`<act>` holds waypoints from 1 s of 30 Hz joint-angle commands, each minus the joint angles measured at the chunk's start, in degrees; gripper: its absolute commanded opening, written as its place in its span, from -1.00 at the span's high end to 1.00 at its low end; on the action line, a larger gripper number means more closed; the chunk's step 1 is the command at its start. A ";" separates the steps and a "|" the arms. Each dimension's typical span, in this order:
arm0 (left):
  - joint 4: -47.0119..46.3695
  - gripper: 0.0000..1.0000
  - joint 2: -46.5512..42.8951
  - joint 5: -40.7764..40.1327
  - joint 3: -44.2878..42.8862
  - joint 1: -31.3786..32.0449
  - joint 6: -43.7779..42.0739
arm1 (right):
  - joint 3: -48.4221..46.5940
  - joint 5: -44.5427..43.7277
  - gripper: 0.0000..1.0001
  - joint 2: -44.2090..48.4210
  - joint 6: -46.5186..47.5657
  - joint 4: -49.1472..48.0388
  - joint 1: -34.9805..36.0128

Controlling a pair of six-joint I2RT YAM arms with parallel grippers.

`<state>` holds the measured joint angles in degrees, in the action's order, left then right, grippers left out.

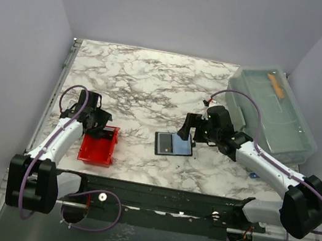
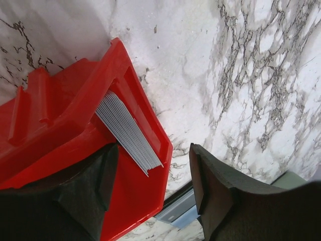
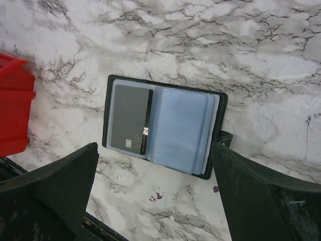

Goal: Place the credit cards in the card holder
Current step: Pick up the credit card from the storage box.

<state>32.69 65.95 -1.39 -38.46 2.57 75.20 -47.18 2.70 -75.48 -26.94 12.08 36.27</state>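
Red plastic tray (image 1: 98, 152) lies nearest, at the front left of the marble-patterned table (image 1: 148, 84). The left gripper (image 2: 153, 160) hangs over its far end. The jaws stand partly apart and clasp nothing: one finger is over the inside of the tray, the other is past its wall and over bare marble. A stack of credit cards (image 2: 128, 131) stands on edge inside the tray against that wall, showing only thin grey edges, just ahead of the fingertips and apart from them. Further in, near the middle of the table, the card holder (image 1: 173, 144) lies spread open and flat. A dark card (image 3: 129, 119) sits in its left clear sleeve and the right one is empty. The right gripper (image 3: 154, 150) hovers above it, jaws as wide as they go and empty, one finger on each side of the holder. Farthest back, at the right rear corner, stands a translucent grey-blue lidded box (image 1: 274, 112).
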 commanded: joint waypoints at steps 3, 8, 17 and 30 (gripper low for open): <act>-0.30 -0.23 -2.03 -1.46 0.53 -0.29 0.39 | 0.12 0.73 -0.94 -0.52 0.47 -0.30 -0.06; -0.26 -0.11 -2.41 -1.86 1.10 -0.28 0.40 | -0.02 1.05 -0.94 -0.96 0.39 -0.43 -0.09; -0.28 0.13 -3.28 -1.78 1.69 -0.29 0.01 | -0.15 1.48 -0.94 -1.29 0.30 -0.40 -0.06; 0.12 0.63 -3.07 -1.29 1.96 -0.33 -0.11 | -0.28 1.26 -0.94 -1.14 0.38 -0.12 -0.06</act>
<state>32.73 63.75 -1.93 -37.08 2.57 74.94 -47.18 3.33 -76.29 -26.94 12.08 36.27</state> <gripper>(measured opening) 0.219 0.972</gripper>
